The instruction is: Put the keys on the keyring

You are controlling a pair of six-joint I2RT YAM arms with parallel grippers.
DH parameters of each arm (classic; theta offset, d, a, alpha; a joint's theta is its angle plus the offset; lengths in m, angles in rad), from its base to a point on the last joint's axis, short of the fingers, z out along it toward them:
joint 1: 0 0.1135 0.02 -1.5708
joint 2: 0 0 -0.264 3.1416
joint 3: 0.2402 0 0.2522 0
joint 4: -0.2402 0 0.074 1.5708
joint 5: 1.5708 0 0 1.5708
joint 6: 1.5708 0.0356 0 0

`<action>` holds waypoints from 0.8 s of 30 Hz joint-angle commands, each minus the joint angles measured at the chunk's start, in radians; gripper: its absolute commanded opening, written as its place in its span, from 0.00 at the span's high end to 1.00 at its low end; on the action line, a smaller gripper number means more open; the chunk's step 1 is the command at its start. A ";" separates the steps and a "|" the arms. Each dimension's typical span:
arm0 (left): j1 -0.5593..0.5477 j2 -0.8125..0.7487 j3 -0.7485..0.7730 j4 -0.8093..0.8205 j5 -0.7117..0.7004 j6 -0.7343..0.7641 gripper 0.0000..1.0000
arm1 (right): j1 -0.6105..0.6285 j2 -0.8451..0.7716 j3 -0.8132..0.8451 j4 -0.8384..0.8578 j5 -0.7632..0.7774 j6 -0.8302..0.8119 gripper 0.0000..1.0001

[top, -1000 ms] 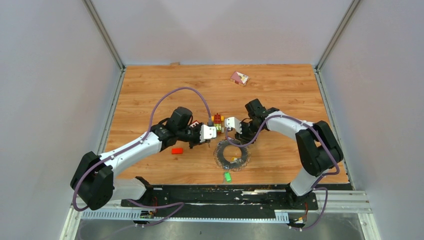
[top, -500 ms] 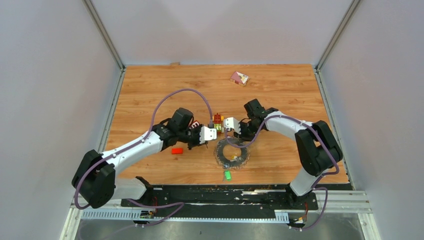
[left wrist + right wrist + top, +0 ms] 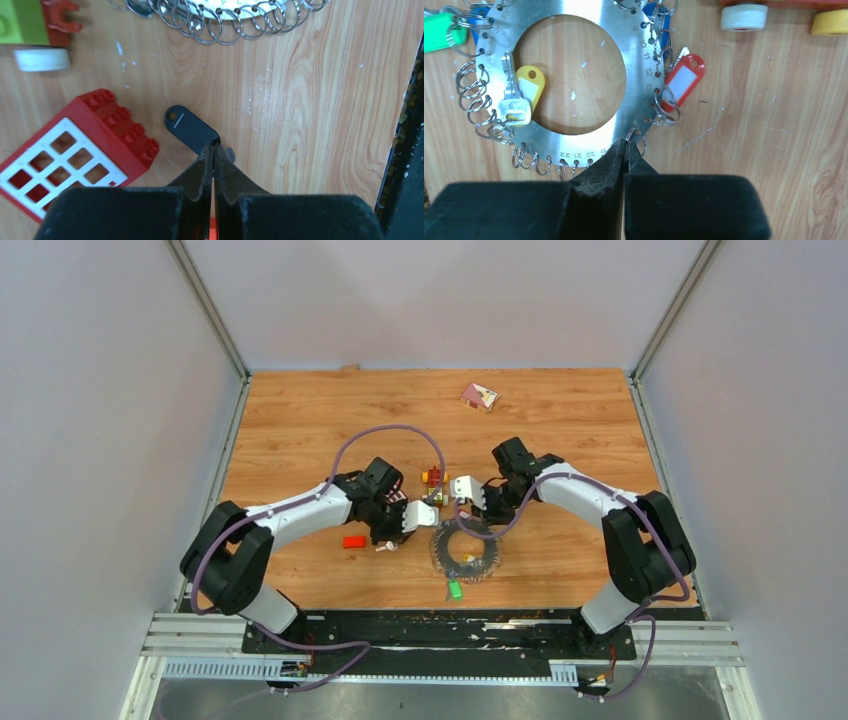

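The keyring (image 3: 574, 135) is a flat silver disc with numbered holes and small split rings round its rim. It lies on the table (image 3: 465, 550). Yellow (image 3: 521, 95), red (image 3: 681, 80), green (image 3: 441, 32) and blue (image 3: 656, 15) keys hang on it. My right gripper (image 3: 626, 143) is shut on one split ring at the disc's far rim. A black key (image 3: 190, 129) lies on the wood just short of the keyring's rings (image 3: 220, 22). My left gripper (image 3: 214, 148) is shut, its tips at the near end of the black key.
A red-and-yellow toy car (image 3: 433, 480) stands just behind both grippers, its white wheel (image 3: 42, 59) near the left one. A red window brick (image 3: 75, 155) lies beside the left fingers. There is a small red brick (image 3: 354, 541) on the left and a pink packet (image 3: 478, 396) at the back.
My right gripper has closed from open onto a split ring. My left arm has folded inward, and its gripper has come down towards the table beside the keyring.
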 commanded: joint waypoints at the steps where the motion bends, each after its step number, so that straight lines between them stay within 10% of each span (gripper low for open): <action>1: 0.004 0.053 0.059 -0.048 -0.002 -0.005 0.94 | 0.003 -0.051 0.033 -0.080 -0.057 -0.029 1.00; 24: 0.006 -0.036 0.101 0.125 0.055 -0.008 0.45 | -0.026 -0.201 0.016 -0.102 -0.234 0.041 1.00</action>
